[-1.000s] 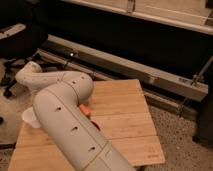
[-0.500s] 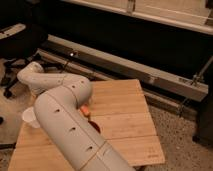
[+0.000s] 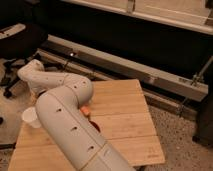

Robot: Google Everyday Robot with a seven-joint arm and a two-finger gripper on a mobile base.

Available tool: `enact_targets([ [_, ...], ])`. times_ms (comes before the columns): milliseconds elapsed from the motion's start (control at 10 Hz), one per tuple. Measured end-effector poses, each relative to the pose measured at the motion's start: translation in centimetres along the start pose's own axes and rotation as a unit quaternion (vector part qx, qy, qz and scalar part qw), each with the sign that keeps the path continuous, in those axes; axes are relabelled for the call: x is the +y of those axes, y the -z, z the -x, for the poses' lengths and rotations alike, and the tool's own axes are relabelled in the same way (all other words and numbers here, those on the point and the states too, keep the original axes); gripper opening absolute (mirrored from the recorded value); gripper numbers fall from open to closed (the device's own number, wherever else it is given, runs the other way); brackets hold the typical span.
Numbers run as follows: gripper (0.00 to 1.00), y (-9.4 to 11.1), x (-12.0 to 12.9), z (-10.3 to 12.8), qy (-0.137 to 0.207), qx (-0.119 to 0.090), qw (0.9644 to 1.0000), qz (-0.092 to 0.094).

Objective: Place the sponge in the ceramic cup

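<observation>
Evidently out of sight: end effector hidden behind the white arm (image 3: 65, 117), so whether it is grasping or released cannot be told. Arm's last visible link lies far left, past the bench (image 3: 125, 112) corner. Ceramic cup (image 3: 31, 116) upright at the bench's left edge, just beside the arm. Sponge hidden; place cannot be told. Orange sliver (image 3: 86, 110) and red bit (image 3: 95, 126) show right of the arm
</observation>
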Motion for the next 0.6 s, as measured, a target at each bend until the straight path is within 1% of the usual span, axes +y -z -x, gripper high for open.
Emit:
enact_targets([
  [300, 0.61, 0.02, -0.21, -0.24, -0.001, 0.003, 1.0000, 0.000],
  [600, 0.61, -0.65, 0.20, -0.59, -0.003, 0.011, 0.9999, 0.007],
])
